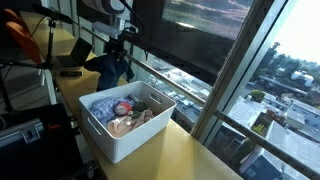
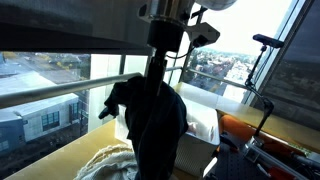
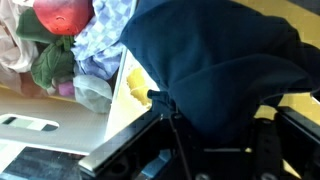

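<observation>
**Navy cloth hanging from the gripper, just off the bin**

Seen from beside the table: the gripper (image 1: 121, 47) is up in the air w/ its fingers pinched nearly together on a navy cloth (image 1: 108, 70). Only a narrow gap between them, and it's stuffed w/ a bunch of fabric. The rest of the cloth droops straight below the fingers in loose folds. In the wrist view it fills most of the pic, gathered into a small knot right at the fingertips, w/ the gripper's dark body along the bottom edge.

Below the fingers & off to one side sits a white bin (image 1: 112, 143), open top, on a yellowish table (image 1: 205, 160). Per the wrist view the cloth hangs just outside the bin's rim, over a bare strip of table, not over the contents. Whether its lower edge touches the rim, can't tell.

Inside the bin, a clothes pile (image 1: 122, 112). Wrist view picks out a red item (image 3: 62, 14), a checked pale-blue cloth (image 3: 105, 25) next to it, and a green cloth (image 3: 48, 66) underneath. All lie lower than the fingers and apart from them.

In an exterior view the cloth is a big dark shape against the window (image 2: 60, 70), w/ the bin partly hidden beyond it. A tripod (image 2: 265, 65) stands well apart from the fingers.
</observation>
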Robot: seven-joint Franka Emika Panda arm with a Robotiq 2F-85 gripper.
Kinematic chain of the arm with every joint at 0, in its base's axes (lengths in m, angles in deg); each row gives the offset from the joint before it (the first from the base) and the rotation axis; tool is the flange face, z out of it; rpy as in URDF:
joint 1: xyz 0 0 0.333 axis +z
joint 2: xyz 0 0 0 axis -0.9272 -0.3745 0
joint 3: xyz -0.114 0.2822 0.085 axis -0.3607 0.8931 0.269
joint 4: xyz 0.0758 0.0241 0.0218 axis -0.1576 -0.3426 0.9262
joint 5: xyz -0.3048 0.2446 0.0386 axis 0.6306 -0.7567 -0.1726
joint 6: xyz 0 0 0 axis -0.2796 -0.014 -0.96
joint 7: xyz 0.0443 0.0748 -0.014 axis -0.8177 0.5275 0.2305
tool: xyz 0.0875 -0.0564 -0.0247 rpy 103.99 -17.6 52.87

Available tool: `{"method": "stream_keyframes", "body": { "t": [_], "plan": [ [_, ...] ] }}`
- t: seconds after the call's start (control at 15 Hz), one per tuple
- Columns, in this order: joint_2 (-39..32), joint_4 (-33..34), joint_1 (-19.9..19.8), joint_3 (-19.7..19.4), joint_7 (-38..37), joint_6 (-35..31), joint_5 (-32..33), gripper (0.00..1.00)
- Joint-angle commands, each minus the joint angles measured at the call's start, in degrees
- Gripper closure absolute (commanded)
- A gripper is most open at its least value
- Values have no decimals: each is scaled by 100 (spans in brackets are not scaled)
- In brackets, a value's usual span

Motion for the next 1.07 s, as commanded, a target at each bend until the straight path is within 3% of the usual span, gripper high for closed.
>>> {"method": "stream_keyframes", "body": {
  "t": [0.0,0.27,0.33,0.4,0.53,0.87,0.93,1.0],
  "plan": [
    [-419,62,11,-3,39,1,-280,96],
    [-813,193,96,24,24,29,-350,96],
    [-865,223,127,21,2,19,-335,85],
    [-906,259,146,19,1,32,-325,58],
    [-964,301,174,4,-4,38,-298,50],
    [-1045,170,184,-80,-9,-132,-176,14],
    [-1061,128,175,-97,1,-172,-159,58],
    [-1083,90,175,-125,7,-227,-106,51]
  ]
}}
